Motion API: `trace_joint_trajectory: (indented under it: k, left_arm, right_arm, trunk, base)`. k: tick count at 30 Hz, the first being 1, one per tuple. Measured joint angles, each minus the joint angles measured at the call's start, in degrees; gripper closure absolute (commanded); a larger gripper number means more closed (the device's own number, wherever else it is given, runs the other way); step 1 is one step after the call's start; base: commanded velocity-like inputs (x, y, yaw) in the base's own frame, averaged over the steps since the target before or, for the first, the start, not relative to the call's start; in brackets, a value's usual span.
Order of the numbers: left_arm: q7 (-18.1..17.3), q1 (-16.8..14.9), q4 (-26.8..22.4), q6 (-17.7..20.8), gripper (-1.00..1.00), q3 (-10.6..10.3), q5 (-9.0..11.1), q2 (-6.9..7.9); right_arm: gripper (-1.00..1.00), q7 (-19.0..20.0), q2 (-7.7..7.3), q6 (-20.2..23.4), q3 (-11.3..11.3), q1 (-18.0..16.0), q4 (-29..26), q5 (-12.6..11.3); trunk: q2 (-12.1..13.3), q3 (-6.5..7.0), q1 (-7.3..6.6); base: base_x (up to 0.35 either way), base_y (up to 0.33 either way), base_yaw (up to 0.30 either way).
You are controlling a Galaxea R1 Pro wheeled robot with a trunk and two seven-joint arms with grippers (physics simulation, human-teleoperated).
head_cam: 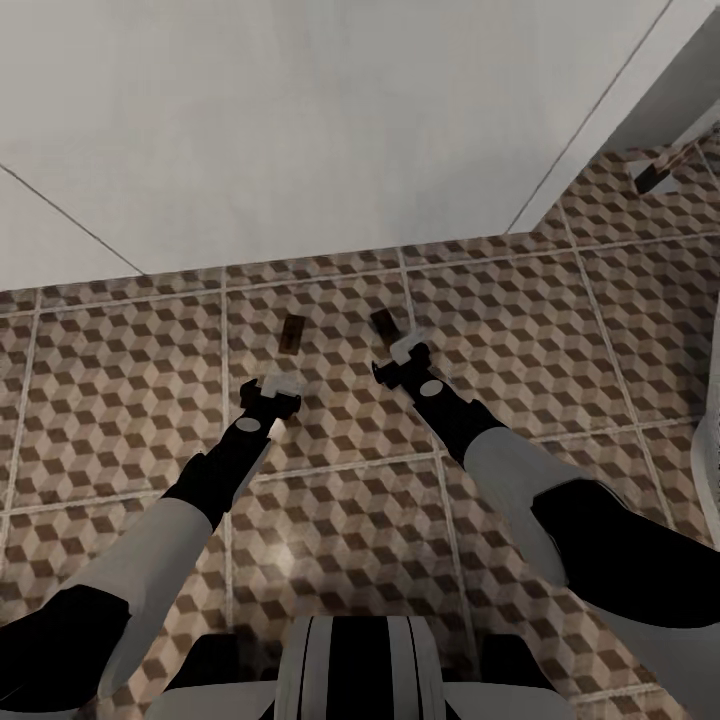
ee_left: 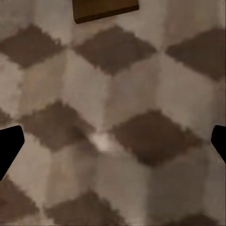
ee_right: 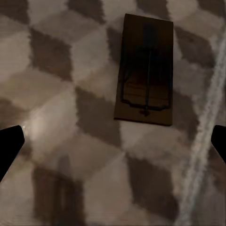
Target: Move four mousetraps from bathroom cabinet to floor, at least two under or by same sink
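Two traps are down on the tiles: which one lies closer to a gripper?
The mousetrap just ahead of the right gripper. The other mousetrap lies farther from the left gripper.

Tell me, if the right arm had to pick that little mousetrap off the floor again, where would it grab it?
Probably across its two long edges, coming straight down from above. The mousetrap lies flat on the tiled floor, so only its thin sides offer a hold, and its short width fits between the fingers. The bare wooden end, clear of the wire, looks safest. The right gripper hangs open just short of it.
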Motion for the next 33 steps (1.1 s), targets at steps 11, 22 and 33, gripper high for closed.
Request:
trace_joint_trajectory:
  k: [11, 22, 33]
  left_arm:
    - [0.0, 0.0, 0.0, 0.0, -1.0, 0.0, 0.0, 0.0]
    - [0.01, 0.0, 0.34, -0.02, -1.0, -0.01, 0.0, 0.0]
    - [0.08, 0.0, 0.91, -0.02, -1.0, -0.01, 0.0, 0.0]
  right_arm:
    - [-1.0, 0.0, 0.0, 0.0, 0.0, 0.0, 0.0, 0.03]
    - [-1.0, 0.0, 0.0, 0.0, -0.01, 0.0, 0.0, 0.01]
    - [-1.0, 0.0, 0.0, 0.0, -0.01, 0.0, 0.0, 0.04]
  trunk:
    - [0.0, 0.0, 0.0]
    - [0.0, 0.0, 0.0]
    - [0.0, 0.0, 0.01]
  base:
    - [-0.239, -0.002, 0.0]
    - [-0.263, -0.081, 0.0]
    - [-0.287, -0.141, 0.0]
